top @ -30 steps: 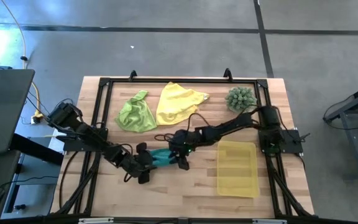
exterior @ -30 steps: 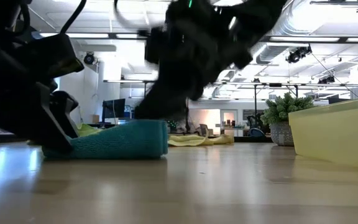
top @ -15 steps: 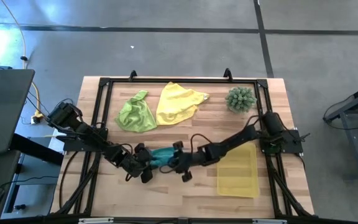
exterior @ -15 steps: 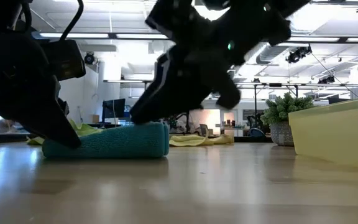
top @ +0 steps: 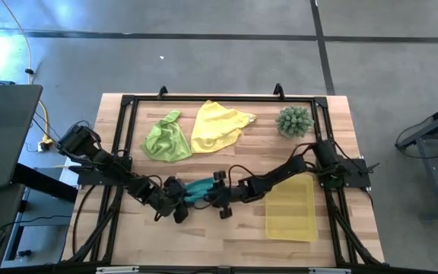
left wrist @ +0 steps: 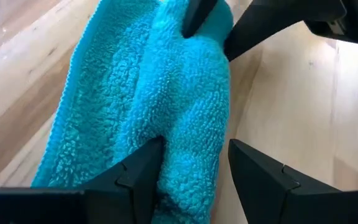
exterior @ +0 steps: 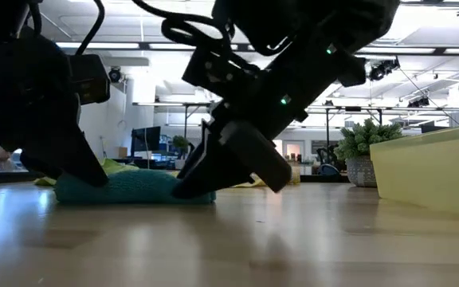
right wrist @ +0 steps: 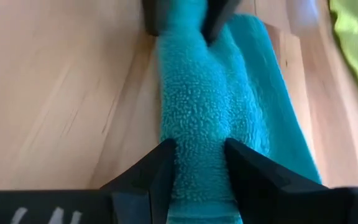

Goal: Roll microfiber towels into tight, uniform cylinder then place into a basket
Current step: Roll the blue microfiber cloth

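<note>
Teal towel (top: 198, 189) lies rolled on the table (top: 226, 228), left of the basket (top: 290, 205). Left gripper (top: 179, 199) straddles the roll's left end, its jaws partly open around the fabric. Right gripper (top: 219, 196) straddles the end nearer the basket, also partly open. Yellow towel (top: 219, 125) and lime towel (top: 166, 139) lie loose beyond the basket, toward the far-left side.

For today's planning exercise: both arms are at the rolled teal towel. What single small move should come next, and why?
Probably close the right gripper on the roll. The left end effector and the right end effector each straddle an end of the rolled teal towel, which lies on the table, with the basket beside it. Gripping the right end should keep the roll tight.
</note>
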Robot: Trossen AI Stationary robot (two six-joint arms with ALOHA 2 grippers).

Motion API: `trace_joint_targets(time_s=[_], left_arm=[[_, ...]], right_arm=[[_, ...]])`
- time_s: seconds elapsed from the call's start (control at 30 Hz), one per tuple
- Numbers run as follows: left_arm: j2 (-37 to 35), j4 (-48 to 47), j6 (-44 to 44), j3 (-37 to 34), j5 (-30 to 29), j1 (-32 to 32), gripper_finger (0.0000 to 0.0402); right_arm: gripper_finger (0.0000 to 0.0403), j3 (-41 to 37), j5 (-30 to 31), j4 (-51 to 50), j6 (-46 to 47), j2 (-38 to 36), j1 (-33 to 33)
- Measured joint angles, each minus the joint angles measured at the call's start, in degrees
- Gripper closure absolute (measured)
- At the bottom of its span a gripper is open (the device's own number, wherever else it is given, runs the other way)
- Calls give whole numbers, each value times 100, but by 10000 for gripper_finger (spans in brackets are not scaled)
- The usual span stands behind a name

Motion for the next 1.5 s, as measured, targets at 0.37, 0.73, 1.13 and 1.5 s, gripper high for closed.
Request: trace_joint_targets(time_s=[0.37, 0.73, 1.13, 1.5], left_arm=[[-721, -210, 146, -35, 882, 32, 225], [-1544, -843, 943, -22, 736, 5, 225], [-990, -334, 3218, -9, -291, -219, 225], [-104, -68, 3341, -4, -510, 102, 225]], right_arm=[[312, 25, -1403, -254, 1564, 41, -480], [392, 2, -3205, -329, 3081, 53, -985], [398, -6, -4822, -372, 5024, 59, -1606], [390, -12, -4727, -387, 5017, 58, -1627]])
